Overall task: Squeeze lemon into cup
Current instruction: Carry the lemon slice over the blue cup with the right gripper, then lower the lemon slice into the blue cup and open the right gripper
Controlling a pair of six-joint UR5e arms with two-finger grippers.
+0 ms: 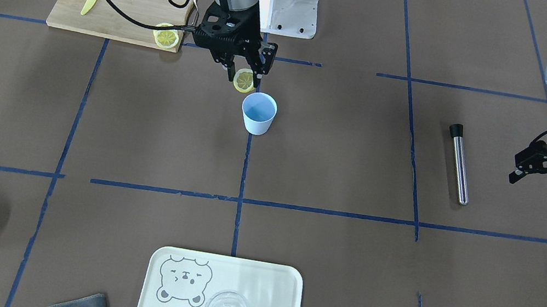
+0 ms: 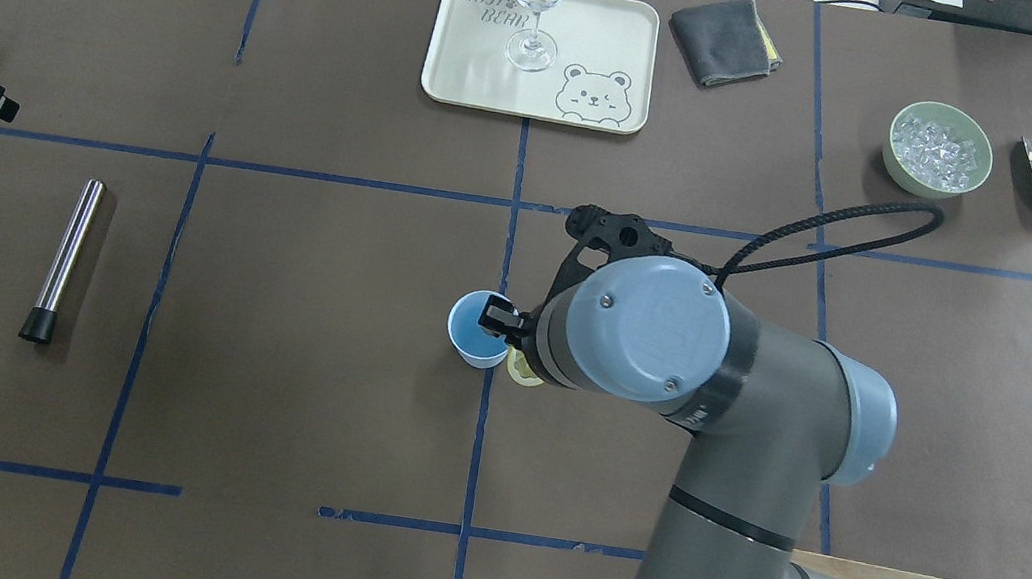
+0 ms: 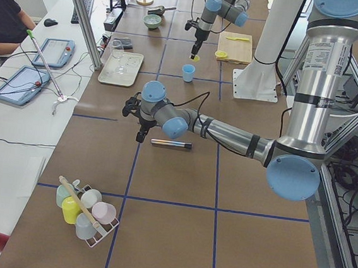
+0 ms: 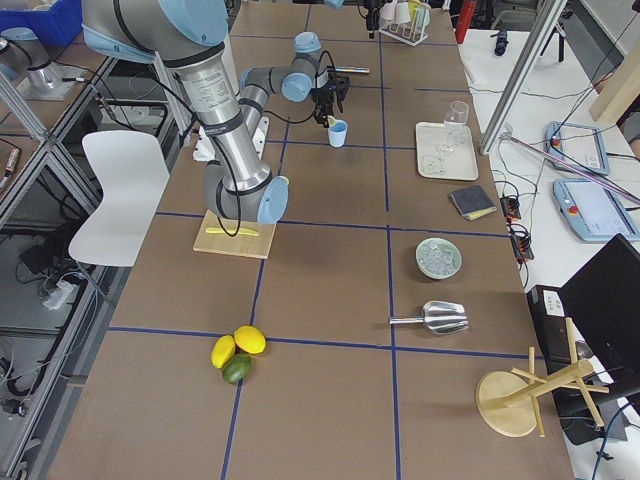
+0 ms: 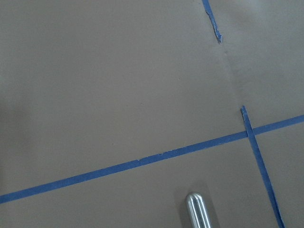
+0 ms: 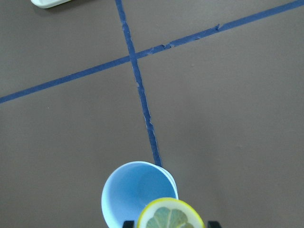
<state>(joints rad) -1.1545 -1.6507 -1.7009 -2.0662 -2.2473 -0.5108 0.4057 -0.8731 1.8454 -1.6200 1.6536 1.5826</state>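
The right arm is extended forward over the counter (image 1: 334, 186), with its wrist turned straight down. The right pincer (image 1: 245, 75) is gripping a lemon (image 1: 244, 81) slice, which is held on edge between the fingers. The left arm is stretched out low to the side, and the left pincer (image 1: 534, 185) is held above the counter, fingers spread apart.

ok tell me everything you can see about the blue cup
The cup is small, light blue, tapered and handleless, with a smooth wall that looks like plastic. It stands upright, mouth open and apparently empty, on the brown table covering right on a blue tape line. The right gripper holds a lemon slice just above its rim on the robot's side; nothing seems to touch the cup.
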